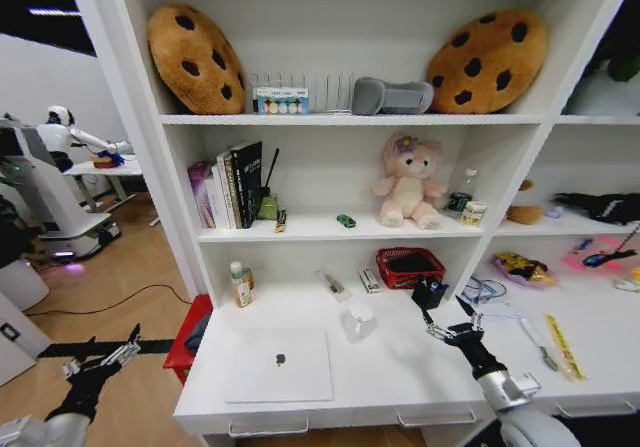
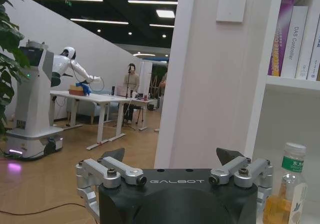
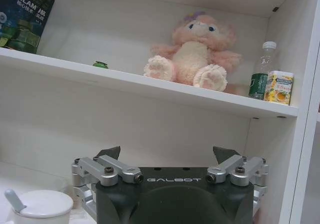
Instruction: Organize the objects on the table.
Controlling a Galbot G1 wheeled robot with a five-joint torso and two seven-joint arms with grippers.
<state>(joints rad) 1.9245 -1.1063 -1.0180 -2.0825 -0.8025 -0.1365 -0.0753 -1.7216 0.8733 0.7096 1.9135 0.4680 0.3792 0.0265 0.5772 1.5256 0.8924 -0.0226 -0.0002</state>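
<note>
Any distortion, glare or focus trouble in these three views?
Head view: wide-angle bending, shelf uprights lean outward; table evenly lit, laptop free of glare. Left wrist view: bright ceiling strips behind, left gripper sharp. Right wrist view: mug slightly soft, right gripper sharp.

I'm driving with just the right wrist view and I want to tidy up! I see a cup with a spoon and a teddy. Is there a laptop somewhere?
Observer: Yes, a silver laptop lies shut on the table, left of the white mug.
Operator: Where's my other arm?
Observer: The left gripper hangs open off the table's left end, above the floor.
Operator: And my arm's gripper?
Observer: The right gripper is open over the table, near a small black box.
</note>
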